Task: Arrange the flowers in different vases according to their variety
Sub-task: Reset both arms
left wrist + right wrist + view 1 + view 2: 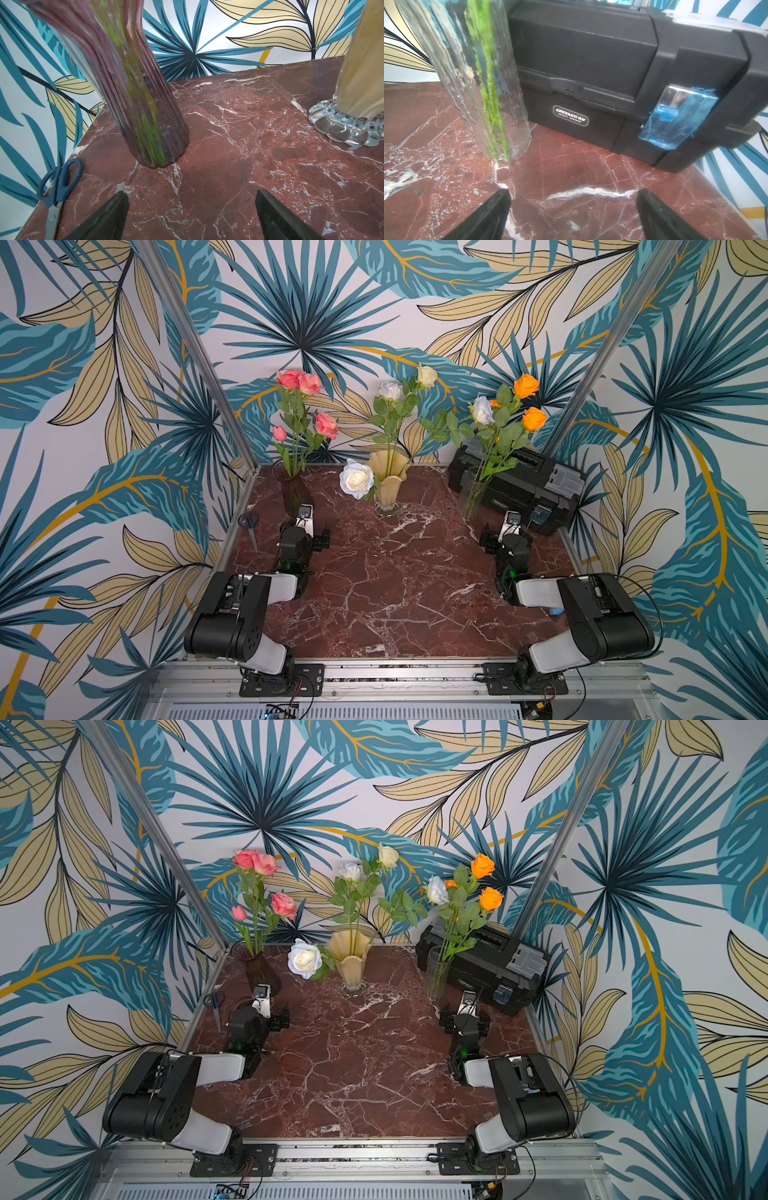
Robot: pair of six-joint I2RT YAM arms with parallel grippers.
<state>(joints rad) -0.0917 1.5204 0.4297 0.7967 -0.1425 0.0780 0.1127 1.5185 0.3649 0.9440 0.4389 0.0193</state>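
In the wrist views alone, the left gripper (191,193) and right gripper (574,192) are being seen with jaws wide apart over the marble table (395,572), which is being walled by leaf wallpaper (299,323). In both top views, pink flowers (309,383) are being held by the purple vase (296,493), white flowers (356,479) by the cream vase (388,485), and orange flowers (525,385) by the clear vase (471,493).

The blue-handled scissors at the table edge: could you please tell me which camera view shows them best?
The left wrist view: the scissors lie close and large, handles clear, though the blades run off the frame. In both top views the scissors appear whole but small. The right wrist view misses them.
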